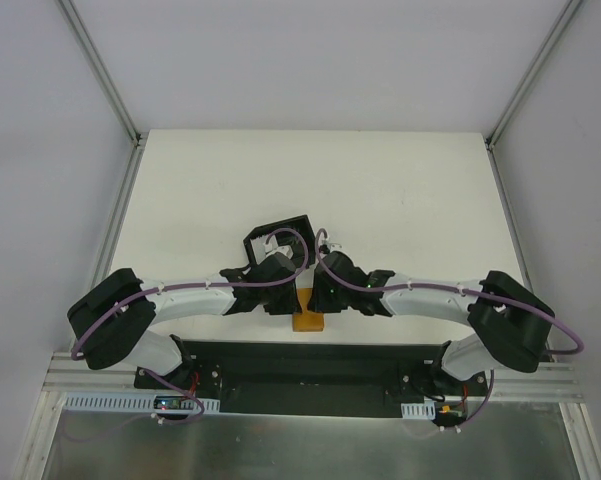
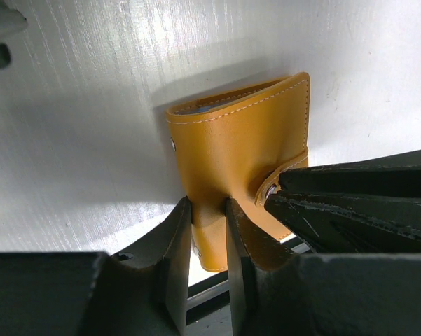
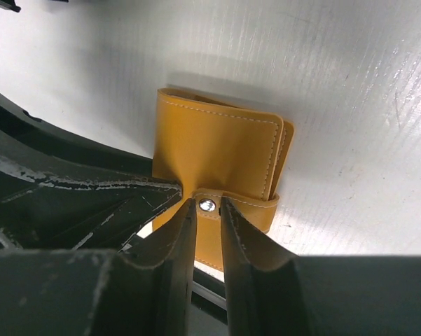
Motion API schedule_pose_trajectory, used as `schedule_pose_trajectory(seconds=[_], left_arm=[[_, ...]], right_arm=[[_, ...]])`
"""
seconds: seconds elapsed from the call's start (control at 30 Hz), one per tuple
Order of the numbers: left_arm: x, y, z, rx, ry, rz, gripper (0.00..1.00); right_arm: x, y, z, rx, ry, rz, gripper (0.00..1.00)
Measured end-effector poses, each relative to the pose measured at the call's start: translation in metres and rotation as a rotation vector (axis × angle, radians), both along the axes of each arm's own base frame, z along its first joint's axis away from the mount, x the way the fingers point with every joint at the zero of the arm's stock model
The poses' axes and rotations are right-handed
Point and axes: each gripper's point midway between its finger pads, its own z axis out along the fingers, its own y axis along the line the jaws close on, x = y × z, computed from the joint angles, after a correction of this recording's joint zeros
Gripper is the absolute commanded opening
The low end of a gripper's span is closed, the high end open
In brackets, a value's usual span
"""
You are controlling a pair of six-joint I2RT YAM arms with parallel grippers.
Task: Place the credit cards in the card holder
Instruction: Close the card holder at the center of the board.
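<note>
The left jaws pinch the wallet's (image 2: 238,161) near edge; the right jaws grip its snap tab (image 3: 231,206). Hold the body firm and peel the tab sideways, gently. No cards show; the card holder (image 1: 278,225) sits just beyond on the tabletop (image 1: 380,190).

I note left arm (image 1: 190,298) and right arm (image 1: 430,297) beyond the base plate (image 1: 310,368): white links, black housings, purple cables (image 1: 210,287), scuffed black fingers (image 3: 245,241).
</note>
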Motion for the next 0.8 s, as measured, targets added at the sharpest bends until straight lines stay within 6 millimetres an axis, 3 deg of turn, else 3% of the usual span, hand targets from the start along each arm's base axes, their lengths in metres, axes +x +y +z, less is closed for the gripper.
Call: schedule_pose_trajectory(seconds=[0.27,0.8], left_arm=[[0.000,0.000,0.000,-0.001,-0.001,0.001,0.18],[0.000,0.000,0.000,-0.003,0.003,0.007,0.20]], right_arm=[[0.001,-0.001,0.004,-0.006,-0.033,-0.010,0.27],[-0.005,-0.011,0.007,0.011,-0.042,-0.031,0.24]])
